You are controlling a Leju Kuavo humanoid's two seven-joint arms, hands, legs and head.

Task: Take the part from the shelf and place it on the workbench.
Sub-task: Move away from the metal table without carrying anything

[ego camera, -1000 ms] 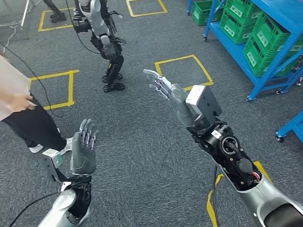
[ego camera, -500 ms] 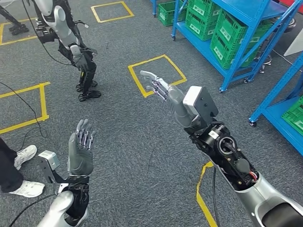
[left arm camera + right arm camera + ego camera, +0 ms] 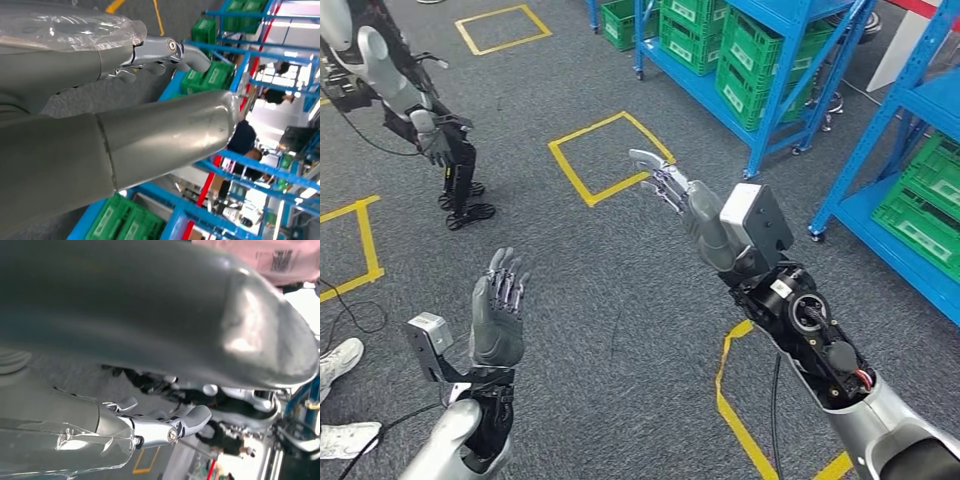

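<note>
Left hand (image 3: 497, 315) nearest, raised with fingers up and close together, holding nothing. Right hand (image 3: 675, 190) stretched forward on a straight arm, fingers extended and apart, also empty. Both sit at much the same spot in the head view as a second ago, so the arms haven't really moved.

What changed is the whole view: it swung. The yellow floor square (image 3: 609, 155) slid left, the other humanoid (image 3: 410, 100) drifted to the far left edge, and the person is mostly out, just white shoes (image 3: 339, 395) at the near left. That's the camera turning, not the things moving.

Blue shelf (image 3: 773, 90) with green crates (image 3: 743, 55) now takes up the far middle and right, and a second blue rack (image 3: 916, 200) came in at the right edge.

Meaning: the robot is turning toward the shelving. Can't pick out the part on the shelf; crates too far. Workbench location unknown.
</note>
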